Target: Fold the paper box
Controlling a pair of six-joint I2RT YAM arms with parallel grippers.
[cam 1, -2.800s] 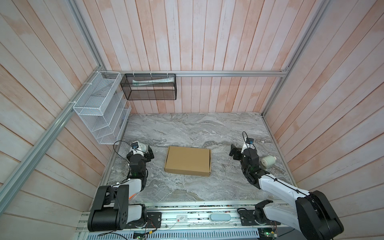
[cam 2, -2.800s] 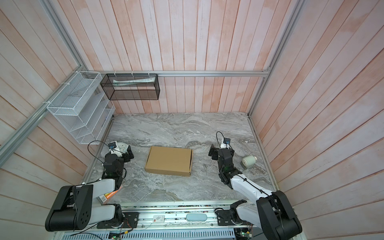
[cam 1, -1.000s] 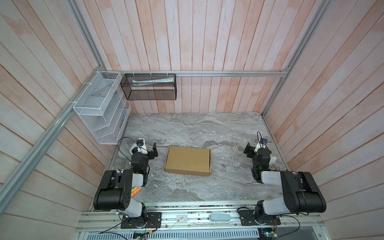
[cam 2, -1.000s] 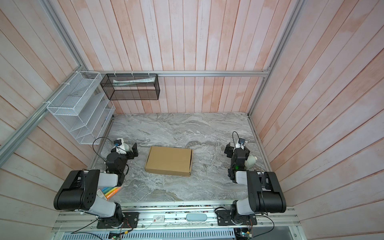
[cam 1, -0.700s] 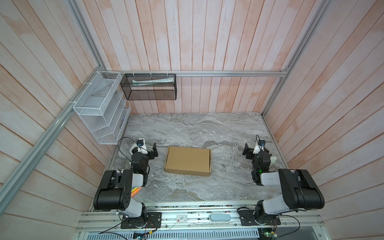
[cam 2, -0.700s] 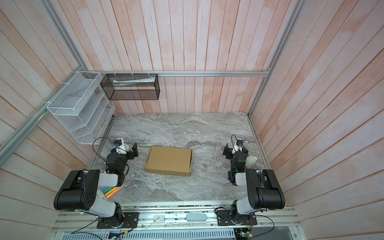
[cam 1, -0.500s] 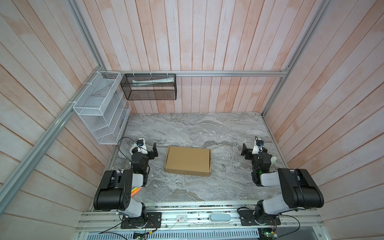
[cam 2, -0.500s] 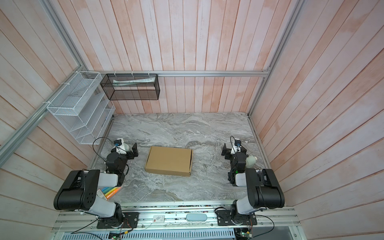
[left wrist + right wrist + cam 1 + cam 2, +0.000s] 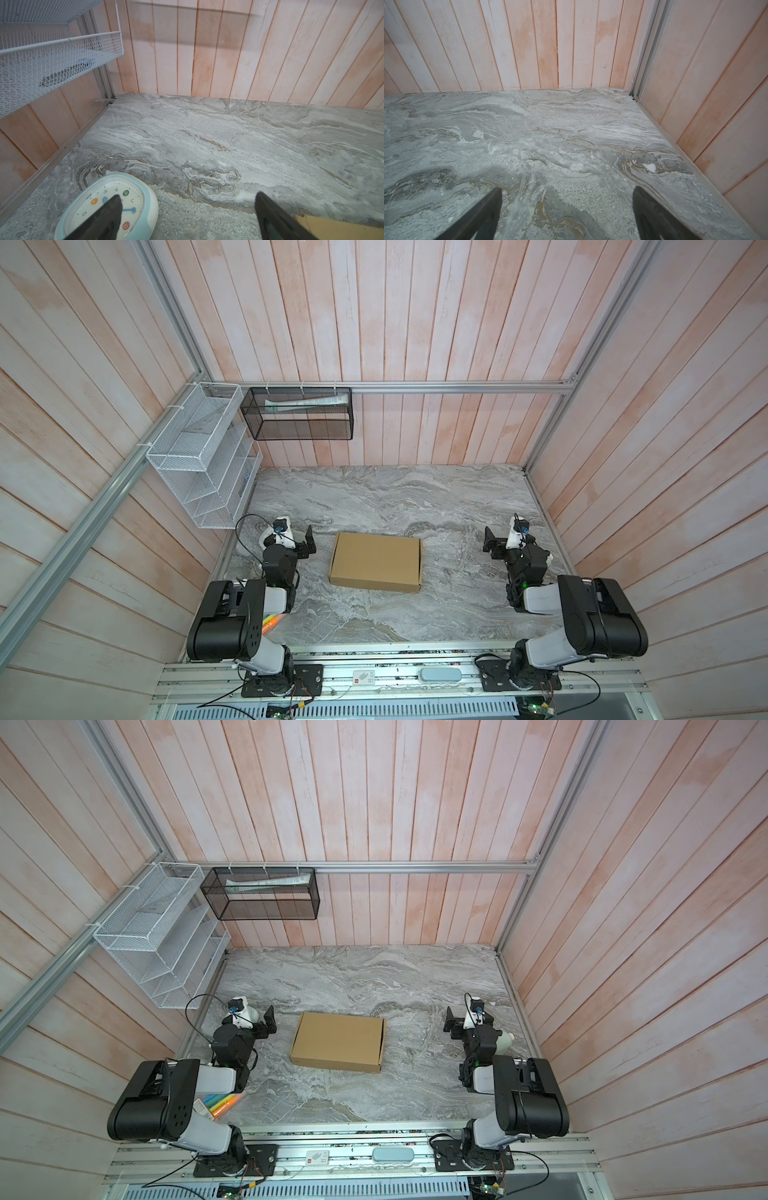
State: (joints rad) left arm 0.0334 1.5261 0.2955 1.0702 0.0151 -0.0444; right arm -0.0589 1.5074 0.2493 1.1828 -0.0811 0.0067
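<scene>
1. a closed brown paper box (image 9: 376, 567) lies flat at the middle of a grey marble table (image 9: 395, 497).
2. the left gripper (image 9: 296, 540) sits near the box's left end, not touching it.
3. the right gripper (image 9: 500, 545) sits further off on the box's right.
4. a white wire rack (image 9: 199, 456) and a black mesh basket (image 9: 299, 414) hang on pink plank walls (image 9: 415, 323).

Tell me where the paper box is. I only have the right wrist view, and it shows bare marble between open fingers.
Observer: The paper box lies flat mid-table in both top views. It looks closed and nothing is touching it.
Operator: Which side of my gripper is it on?
Observer: It sits on the inner side of the right gripper, between the two arms.
Operator: And the other gripper?
Observer: The left gripper is open too, with one finger over a small clock.
</scene>
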